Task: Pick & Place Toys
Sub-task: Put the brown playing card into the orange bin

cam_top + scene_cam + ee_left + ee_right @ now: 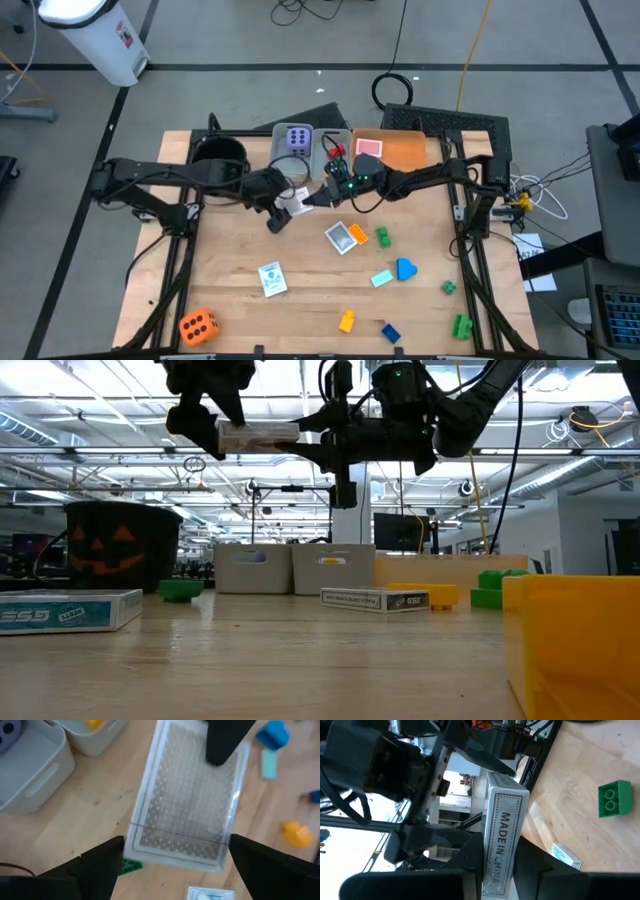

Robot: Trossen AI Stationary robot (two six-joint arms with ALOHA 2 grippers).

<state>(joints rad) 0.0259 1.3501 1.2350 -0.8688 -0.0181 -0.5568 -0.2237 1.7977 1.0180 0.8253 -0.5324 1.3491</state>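
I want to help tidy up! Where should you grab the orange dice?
Take the orange dice by two opposite flat sides, coming straight down from above. It sits flat and alone on bare wood, so nothing should block the tool. Right now the right tool holds the card box.

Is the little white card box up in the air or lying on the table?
Up in the air. In the low view the white card box hangs high above the wooden table, held by the right gripper.
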